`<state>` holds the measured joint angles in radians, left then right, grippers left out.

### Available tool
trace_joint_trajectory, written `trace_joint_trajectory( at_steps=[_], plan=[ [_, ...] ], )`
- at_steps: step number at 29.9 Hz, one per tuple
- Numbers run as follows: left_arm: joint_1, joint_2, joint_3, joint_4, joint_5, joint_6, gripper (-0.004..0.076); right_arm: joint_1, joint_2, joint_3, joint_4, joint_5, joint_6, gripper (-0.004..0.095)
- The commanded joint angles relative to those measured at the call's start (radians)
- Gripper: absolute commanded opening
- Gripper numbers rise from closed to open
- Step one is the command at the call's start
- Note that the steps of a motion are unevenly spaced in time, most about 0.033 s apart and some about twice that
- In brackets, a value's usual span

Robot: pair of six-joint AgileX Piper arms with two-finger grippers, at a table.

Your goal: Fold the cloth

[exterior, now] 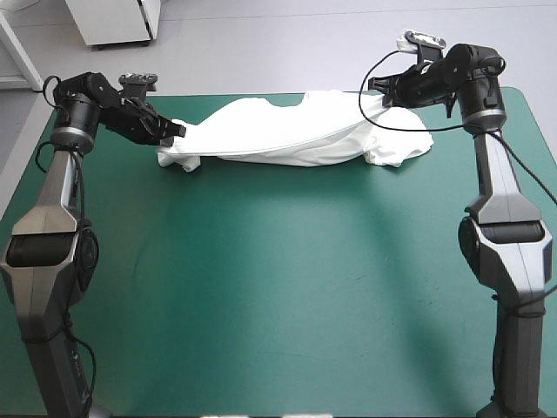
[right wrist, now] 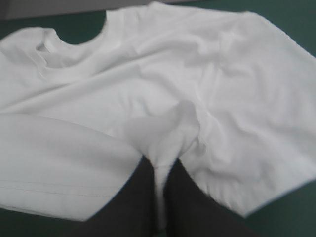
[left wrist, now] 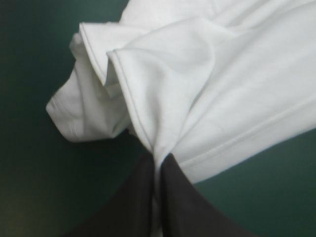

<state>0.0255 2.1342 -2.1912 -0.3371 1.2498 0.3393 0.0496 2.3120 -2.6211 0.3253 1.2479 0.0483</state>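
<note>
White T-shirt (exterior: 287, 135) is stretched over the tabletop (exterior: 278, 287). It is pinched by left end effector (exterior: 179, 132) and right end effector (exterior: 375, 88).

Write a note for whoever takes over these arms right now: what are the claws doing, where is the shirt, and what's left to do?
Left claw: shut on the T-shirt, pinching a hemmed edge at one end.
Right claw: shut on the T-shirt, pinching a bunch of fabric at the other end.
T-shirt: stretched between the claws along the far side of the table, rumpled, collar toward the far edge.
Done: both ends gripped, T-shirt pulled out long.
Left: no neat fold shows yet; probably lay it flat, then fold.
</note>
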Motion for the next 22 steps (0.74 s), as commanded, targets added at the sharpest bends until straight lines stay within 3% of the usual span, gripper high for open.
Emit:
trace_joint_trajectory(
  at_steps=[1, 5, 16, 22],
  plan=[
    [0.003, -0.152, 0.076, -0.025, 0.038, -0.025, -0.0009, 0.013, -0.223, 0.223, -0.099, -0.027, -0.020, -0.0016],
    [-0.001, -0.283, 0.242, -0.017, 0.038, -0.029, -0.0009, 0.035, -0.434, 0.589, -0.174, -0.029, -0.061, -0.0017],
    [-0.061, -0.746, 0.995, 0.076, 0.038, -0.081, -0.0009, 0.050, -0.892, 1.419, -0.191, -0.029, -0.106, -0.0017],
    [-0.149, -0.910, 1.289, 0.109, 0.038, -0.162, -0.0009, 0.050, -1.108, 1.755, -0.193, -0.029, -0.075, -0.0017]
  ],
)
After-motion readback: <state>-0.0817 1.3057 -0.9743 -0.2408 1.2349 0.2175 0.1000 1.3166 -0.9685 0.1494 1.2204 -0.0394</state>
